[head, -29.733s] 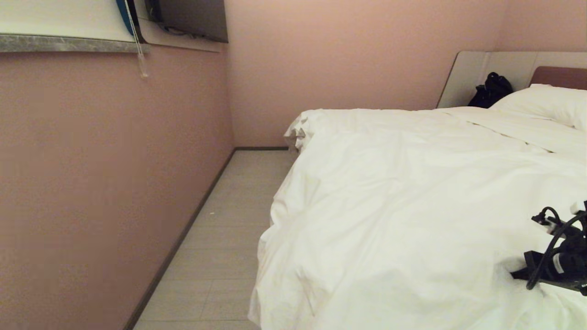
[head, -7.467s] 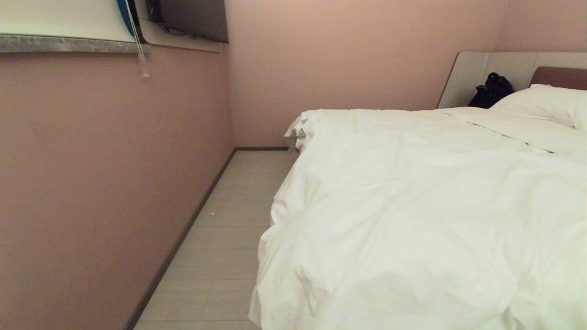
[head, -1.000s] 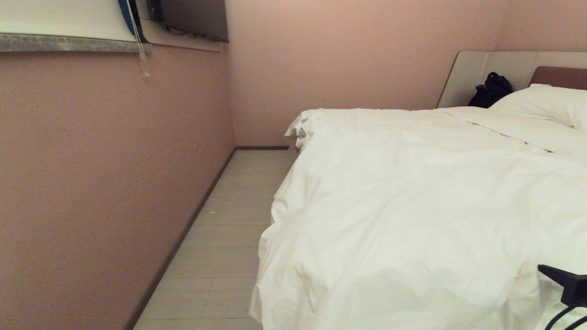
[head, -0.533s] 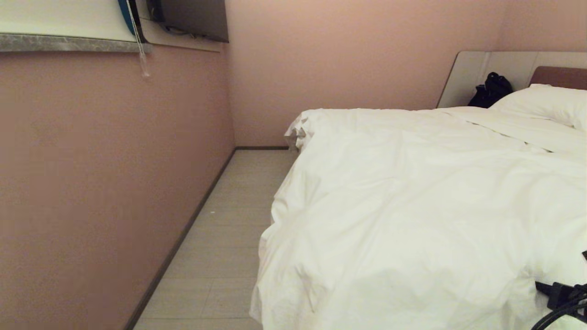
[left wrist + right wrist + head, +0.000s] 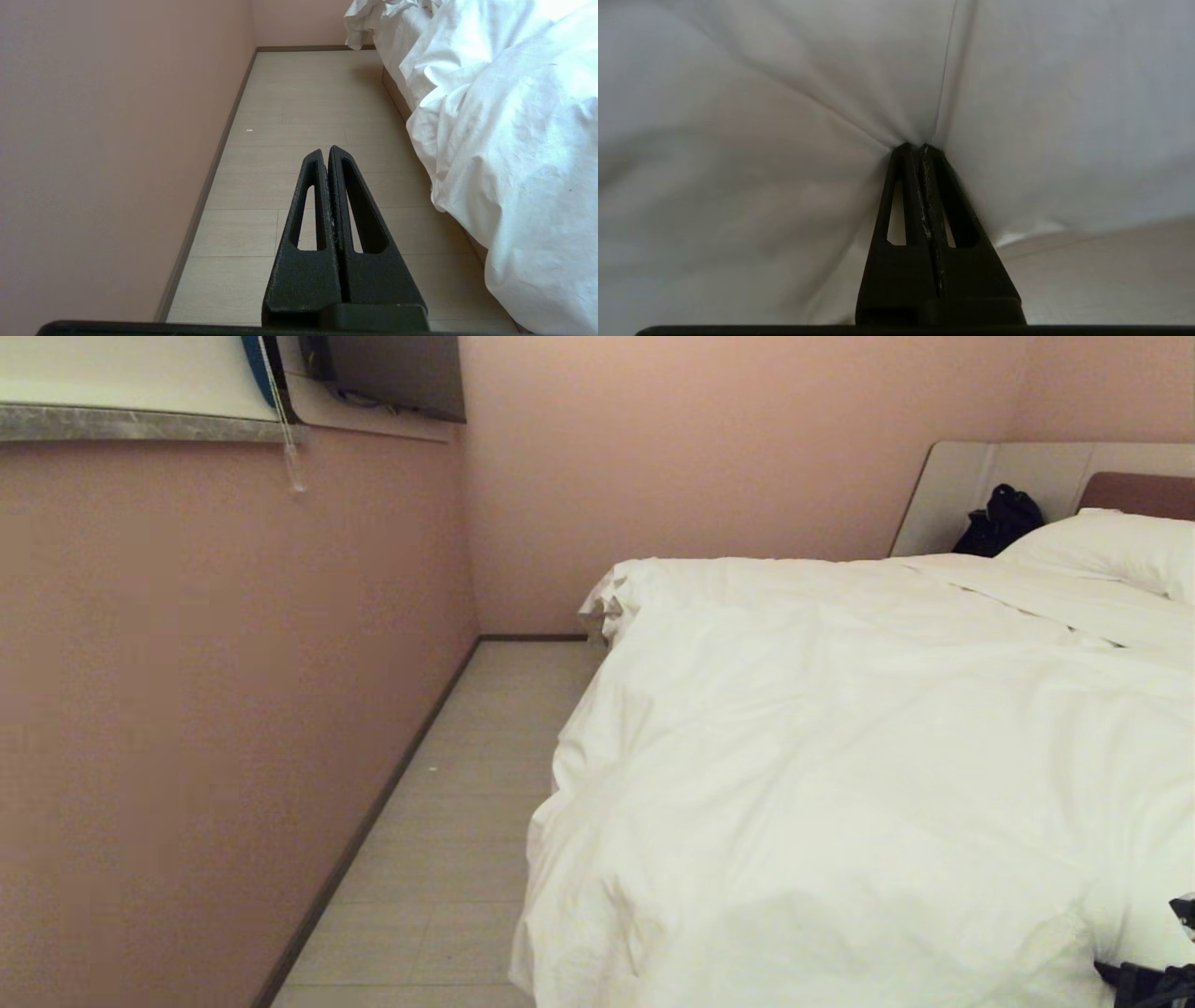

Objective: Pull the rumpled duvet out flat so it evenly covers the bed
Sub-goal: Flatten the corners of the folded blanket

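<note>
right gripper pinches the duvet at the near edge of the bed

the duvet (image 5: 840,756) lies over most of the bed (image 5: 391,88), puffy and creased, its near left corner spilling over the mattress edge toward the floor (image 5: 448,859). at the far left corner the fabric is bunched into a small crumpled wad, so the cover is not yet even there. a pillow (image 5: 1111,546) sits at the head end against the headboard (image 5: 1134,490), with a dark bag (image 5: 1001,521) beside it on the pale panel.

the right gripper (image 5: 915,148) is at the lower right corner of the head view, only a sliver of its dark body showing. its wrist view tells more: the fingers are clenched together and the tips are buried in white cloth, with creases running out from the tips like spokes. that pattern suggests a pinch of duvet caught between the tips, held so the arm can drag the cover toward the near side of the bed. a strip of pale floor shows below the fabric there, so the grip looks to be near the hanging edge.

the left gripper (image 5: 326,151) is parked low beside the bed, over the floor between the wall (image 5: 215,709) and the mattress, fingers pressed together on nothing. it seems kept clear so it does not snag the overhanging cloth.

the likely risk is the thin pinch slipping out as the heavy duvet resists.
</note>
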{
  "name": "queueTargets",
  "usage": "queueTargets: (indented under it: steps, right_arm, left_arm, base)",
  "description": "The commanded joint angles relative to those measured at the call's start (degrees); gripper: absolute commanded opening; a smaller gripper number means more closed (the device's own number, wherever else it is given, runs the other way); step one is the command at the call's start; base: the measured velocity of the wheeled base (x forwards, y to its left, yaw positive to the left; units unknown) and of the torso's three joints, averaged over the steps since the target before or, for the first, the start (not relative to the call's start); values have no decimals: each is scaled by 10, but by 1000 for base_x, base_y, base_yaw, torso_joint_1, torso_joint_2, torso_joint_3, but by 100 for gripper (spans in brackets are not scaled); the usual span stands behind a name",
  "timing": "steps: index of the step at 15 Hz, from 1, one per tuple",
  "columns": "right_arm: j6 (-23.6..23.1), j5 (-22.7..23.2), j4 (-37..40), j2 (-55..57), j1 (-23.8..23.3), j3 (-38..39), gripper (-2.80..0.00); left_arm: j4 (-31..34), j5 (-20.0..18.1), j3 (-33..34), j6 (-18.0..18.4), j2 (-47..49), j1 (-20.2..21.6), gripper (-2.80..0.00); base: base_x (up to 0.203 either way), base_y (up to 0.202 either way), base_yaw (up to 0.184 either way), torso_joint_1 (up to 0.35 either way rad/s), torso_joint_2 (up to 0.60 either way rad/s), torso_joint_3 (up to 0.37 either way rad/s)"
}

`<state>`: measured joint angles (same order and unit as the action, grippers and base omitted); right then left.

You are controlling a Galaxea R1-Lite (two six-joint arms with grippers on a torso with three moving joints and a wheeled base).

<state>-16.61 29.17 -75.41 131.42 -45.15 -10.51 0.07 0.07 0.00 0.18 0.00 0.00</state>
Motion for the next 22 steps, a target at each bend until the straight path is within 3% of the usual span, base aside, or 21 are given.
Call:
queueTargets:
  steps: [1,7,11,14,16,19,22]
  right_arm:
    - [-44,0,-55,41,-16,21,-280]
    - [-103,11,-93,55,-58,97,-280]
    - [-100,28,-99,2,-58,105,-280]
    - [-94,73,-100,-47,-47,104,-280]
    - [-50,82,-100,-102,-18,92,-280]
    - [66,73,-90,-207,42,40,-280]
    - [147,50,-11,-295,91,-18,-280]
  left_arm:
    - [-1,0,0,0,0,0,-280]
    - [-1,0,0,0,0,0,-280]
    - [0,0,0,0,0,0,-280]
    - [-1,0,0,0,0,0,-280]
    - [-1,0,0,1,0,0,-280]
    - [-1,0,0,0,0,0,-280]
    - [-1,0,0,0,0,0,-280]
  base:
    - [0,0,0,0,0,0]
    - [0,0,0,0,0,0]
    - [0,0,0,0,0,0]
    - [0,0,0,0,0,0]
    - [0,0,0,0,0,0]
    - [0,0,0,0,0,0]
    - [0,0,0,0,0,0]
